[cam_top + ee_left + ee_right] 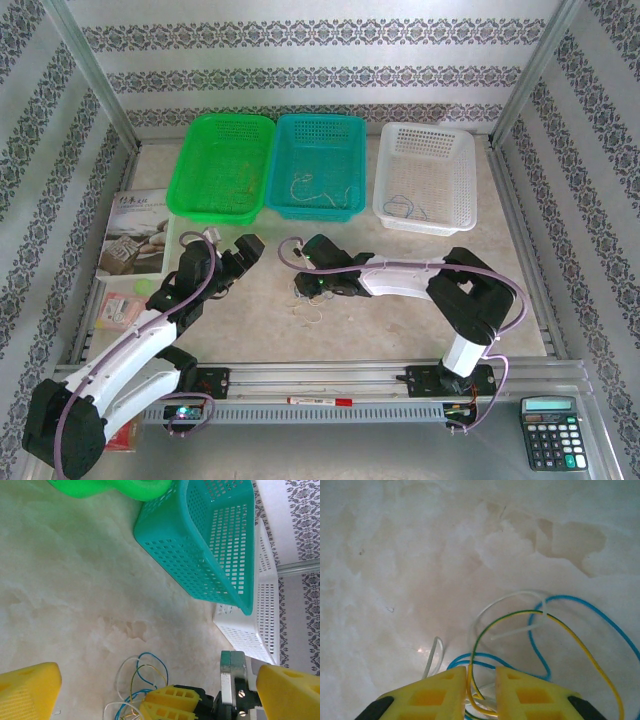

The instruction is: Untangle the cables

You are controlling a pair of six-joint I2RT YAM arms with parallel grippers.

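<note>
Right gripper [481, 685] straddled the cables [520, 612], jaws narrowly apart, not yet pinching; loops fanned ahead. Left gripper [245, 250] gaped wide, farther off.

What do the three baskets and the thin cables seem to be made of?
The green basket, teal basket and white basket look like moulded plastic, slightly glossy, with regular perforated walls. The cables look like wire in smooth coloured plastic insulation, blue, white and yellow-green; the core is not visible.

The right gripper [481, 674] straddles the cables [520, 613] on the table [420, 555], fingers narrowly parted
</note>
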